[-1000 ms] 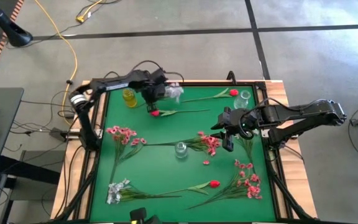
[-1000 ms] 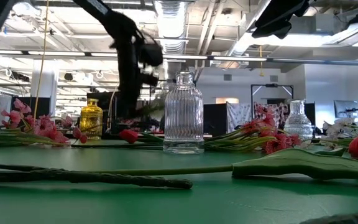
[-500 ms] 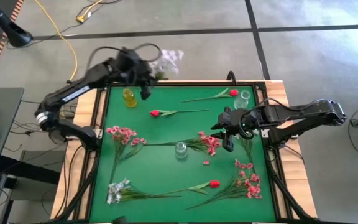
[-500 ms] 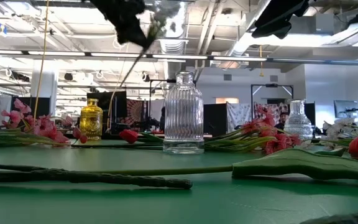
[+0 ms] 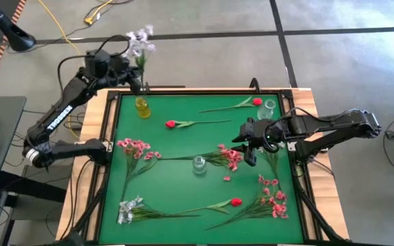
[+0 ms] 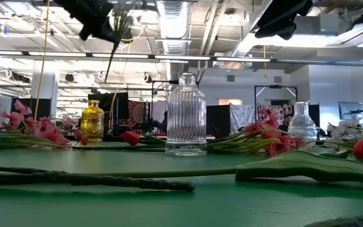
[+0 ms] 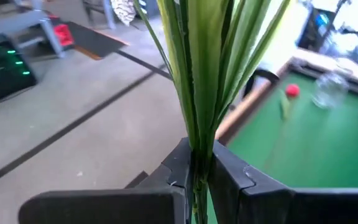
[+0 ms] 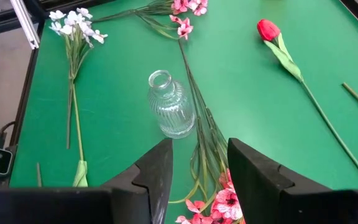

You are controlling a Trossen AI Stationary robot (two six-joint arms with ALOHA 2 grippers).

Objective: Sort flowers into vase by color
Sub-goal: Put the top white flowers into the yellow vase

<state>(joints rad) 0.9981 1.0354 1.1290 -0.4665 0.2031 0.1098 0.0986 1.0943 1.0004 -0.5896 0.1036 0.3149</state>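
1. Swinging up and back since a moment ago, the whitish-lavender flower (image 5: 141,41) now hangs beyond the table's far edge, above the yellow vase (image 5: 142,107).
2. Left gripper (image 5: 130,67) pinches its stem tight.
3. Carrying step, I judge; next it must lower the stem into a vase mouth.
4. Right gripper (image 8: 196,163) waits spread over the pink sprays (image 5: 230,156) near the clear vase (image 8: 170,104).

Whitish-lavender flower (image 5: 139,42) held aloft; pink sprays (image 5: 135,148), red buds (image 5: 172,124) lie flat.
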